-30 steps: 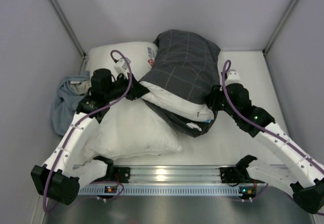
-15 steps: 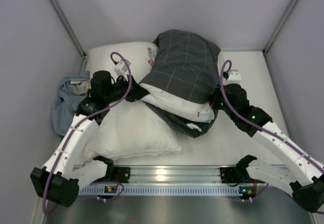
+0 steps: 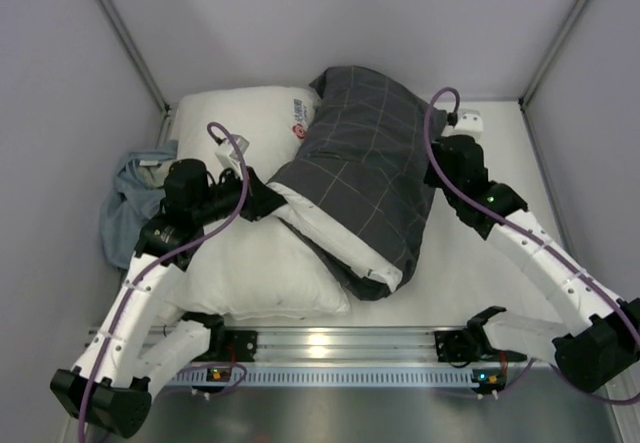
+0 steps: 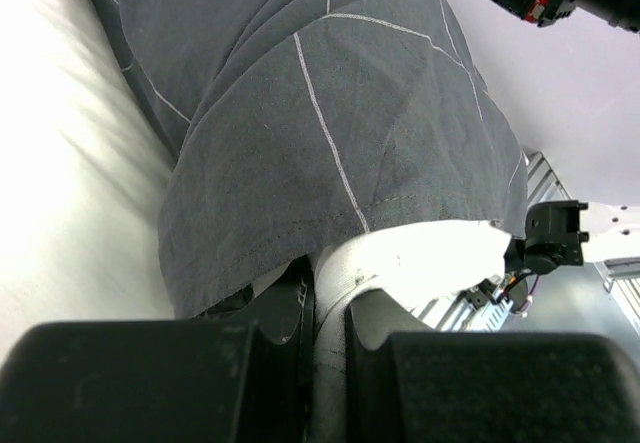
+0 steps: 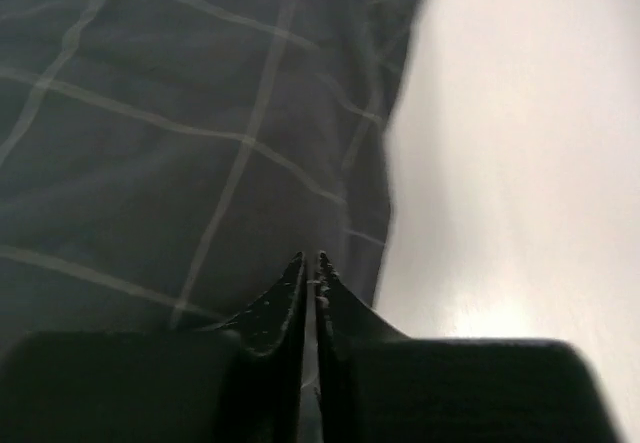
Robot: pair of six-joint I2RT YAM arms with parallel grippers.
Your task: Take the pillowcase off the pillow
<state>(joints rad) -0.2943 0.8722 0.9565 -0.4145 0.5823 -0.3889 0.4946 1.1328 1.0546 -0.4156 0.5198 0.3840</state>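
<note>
While the left end effector (image 4: 327, 308) clamps the pillow (image 4: 420, 253) corner exposed at the pillowcase (image 3: 365, 173) mouth, mid-desk (image 3: 480, 273), the right end effector (image 5: 310, 268) is closed, apparently pinching the cover at 3 o'clock. Step: stripping, early. Next: draw the cover toward 1 o'clock, with the pillow anchored.

Left arm (image 3: 137, 291) runs up from 7 o'clock, wrist bent over toward 3, with the left gripper (image 4: 330, 308) pinched hard on a fold of the pillow (image 4: 420, 253). Right arm (image 3: 545, 263) stretches from 5 up to 1 o'clock, and the right gripper (image 5: 310, 263) has its tips basically touching.
</note>
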